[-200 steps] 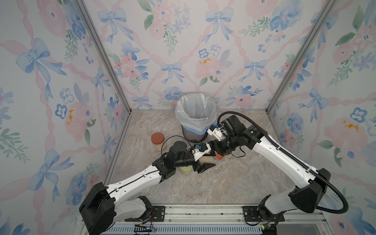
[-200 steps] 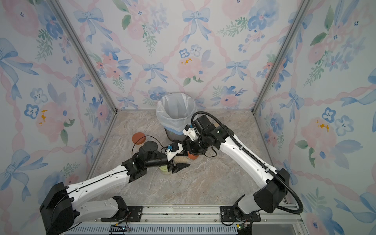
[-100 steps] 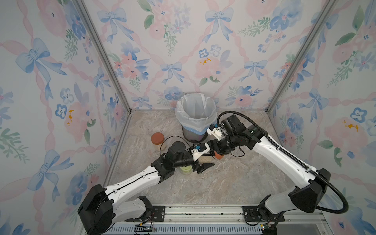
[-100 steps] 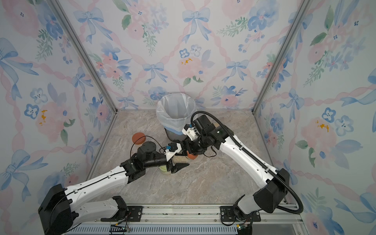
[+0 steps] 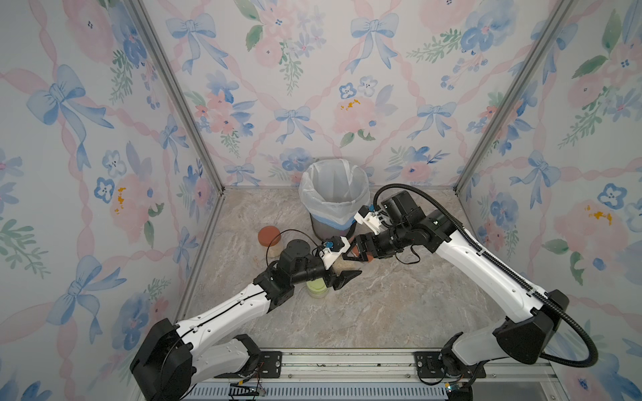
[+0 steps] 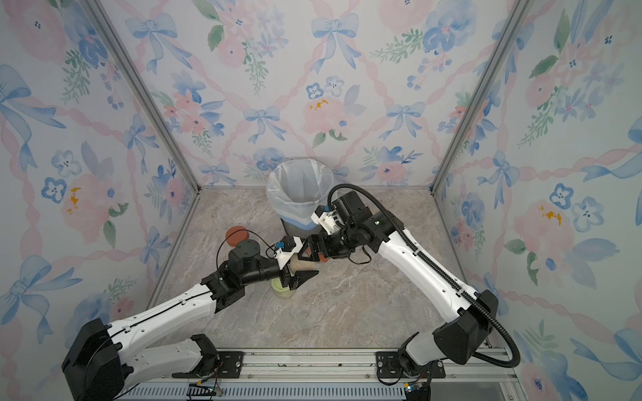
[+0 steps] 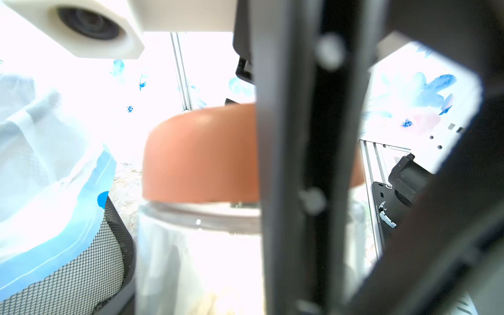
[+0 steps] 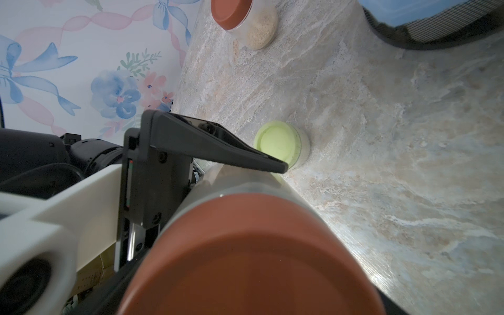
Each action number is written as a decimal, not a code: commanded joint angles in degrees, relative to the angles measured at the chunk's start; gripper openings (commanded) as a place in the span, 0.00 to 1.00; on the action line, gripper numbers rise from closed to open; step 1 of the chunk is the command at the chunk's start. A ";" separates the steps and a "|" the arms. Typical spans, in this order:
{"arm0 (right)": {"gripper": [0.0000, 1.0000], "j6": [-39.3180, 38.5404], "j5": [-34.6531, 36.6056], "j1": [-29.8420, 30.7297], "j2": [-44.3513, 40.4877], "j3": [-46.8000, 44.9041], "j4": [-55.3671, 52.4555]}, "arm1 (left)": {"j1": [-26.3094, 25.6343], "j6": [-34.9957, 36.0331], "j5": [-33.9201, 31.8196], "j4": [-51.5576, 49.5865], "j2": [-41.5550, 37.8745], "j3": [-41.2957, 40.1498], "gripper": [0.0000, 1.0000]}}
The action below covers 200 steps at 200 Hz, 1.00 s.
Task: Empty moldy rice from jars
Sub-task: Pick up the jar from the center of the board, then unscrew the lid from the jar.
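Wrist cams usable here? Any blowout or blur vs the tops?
Left wrist view: background blown white, bin liner washed out, rust-red lid of the held jar soft. Right wrist view: that lid close and blurred, green-lidded jar sharp. Both top views: evenly lit, crisp.

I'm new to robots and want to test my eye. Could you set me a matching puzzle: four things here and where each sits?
1 green-lidded jar
2 tipped jar
3 upright red-lidded jar
4 lined bin

A gripped by the left pincer
B near the back wall
C on the table, close by the left pincer
D near the robot's left wall

Pairs: 1-C, 2-A, 3-D, 4-B
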 commanded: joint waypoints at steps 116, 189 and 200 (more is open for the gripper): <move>0.97 2.70 1.31 -1.11 -6.46 -2.35 4.45 | 5.16 -7.22 -3.70 8.50 -0.68 2.57 0.00; 0.97 11.31 17.35 2.65 -10.93 -5.33 16.53 | 5.35 -11.29 -6.54 9.00 1.01 5.03 0.00; 0.97 11.90 21.38 3.86 -11.27 -5.11 17.50 | 5.32 -11.66 -6.85 9.01 1.21 5.33 0.00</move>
